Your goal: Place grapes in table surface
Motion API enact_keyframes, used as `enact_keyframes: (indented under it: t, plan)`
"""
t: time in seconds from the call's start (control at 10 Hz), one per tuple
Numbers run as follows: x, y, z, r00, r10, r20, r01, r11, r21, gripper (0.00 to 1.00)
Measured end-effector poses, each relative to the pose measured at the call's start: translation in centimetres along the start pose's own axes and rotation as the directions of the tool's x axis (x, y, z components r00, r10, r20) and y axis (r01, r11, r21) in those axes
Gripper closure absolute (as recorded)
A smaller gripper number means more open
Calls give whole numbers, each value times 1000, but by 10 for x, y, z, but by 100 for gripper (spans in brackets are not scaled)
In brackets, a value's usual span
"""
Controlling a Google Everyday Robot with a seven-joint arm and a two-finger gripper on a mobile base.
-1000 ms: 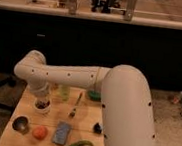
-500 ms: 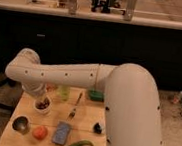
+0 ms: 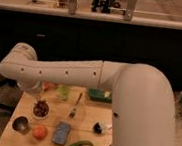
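The grapes [image 3: 41, 107] are a dark reddish-purple bunch in a small white cup at the left of the table surface [image 3: 86, 118], a light tan wooden top. My white arm crosses the view from the right, bends at an elbow on the left and turns down toward the table. My gripper [image 3: 39, 98] hangs at its end, by the grapes. The arm hides most of it, so I cannot tell whether it touches the bunch.
On the table are a metal cup [image 3: 21, 124], an orange fruit [image 3: 40, 132], a blue-grey packet [image 3: 62, 133], a green chili pepper [image 3: 80, 145], a fork [image 3: 75, 105], a green cup [image 3: 64, 92], a green tray [image 3: 99, 95] and a small dark object [image 3: 98, 127]. A dark counter stands behind.
The elbow has swung a little to the left and the upper arm fills more of the view. I cannot tell whether the grapes have moved with my gripper; the other items have not moved.
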Motion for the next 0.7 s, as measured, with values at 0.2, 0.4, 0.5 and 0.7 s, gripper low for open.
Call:
enact_keyframes:
  t: [0.2,0.4,0.5,0.7]
  plan:
    - [0,-2,-11,1000,-8,-18,8,1000,8,100]
    - [1,-4,-19,999,-15,-32,15,1000,18,100]
    - [2,-5,-23,999,-17,-40,18,1000,23,100]
    - [4,-8,-41,998,-23,-67,26,999,40,100]
